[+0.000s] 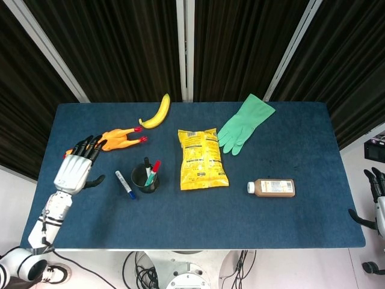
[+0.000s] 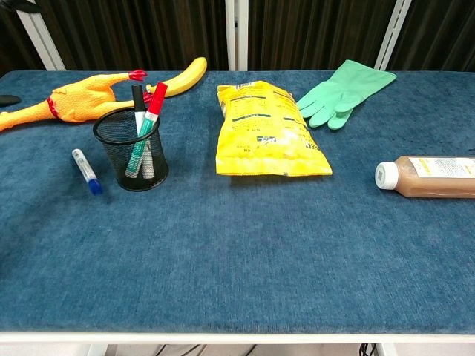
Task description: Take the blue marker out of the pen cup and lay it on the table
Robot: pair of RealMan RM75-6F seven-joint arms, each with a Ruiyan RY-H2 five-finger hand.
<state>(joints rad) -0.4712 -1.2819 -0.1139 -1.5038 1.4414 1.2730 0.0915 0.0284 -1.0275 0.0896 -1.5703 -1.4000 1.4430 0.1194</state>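
The blue marker (image 1: 125, 185) (image 2: 87, 170) lies flat on the table just left of the black mesh pen cup (image 1: 145, 178) (image 2: 131, 149), apart from it. A black marker and a red-capped marker still stand in the cup. My left hand (image 1: 77, 167) is open with its fingers spread, raised left of the marker and holding nothing; the chest view shows only a dark fingertip at the left edge. My right hand (image 1: 376, 186) hangs off the table's right side, only partly in the head view.
A rubber chicken (image 1: 108, 141) and a banana (image 1: 157, 112) lie behind the cup. A yellow snack bag (image 1: 201, 158), a green glove (image 1: 243, 123) and a brown bottle (image 1: 274, 188) occupy the middle and right of the blue table (image 1: 192, 223).
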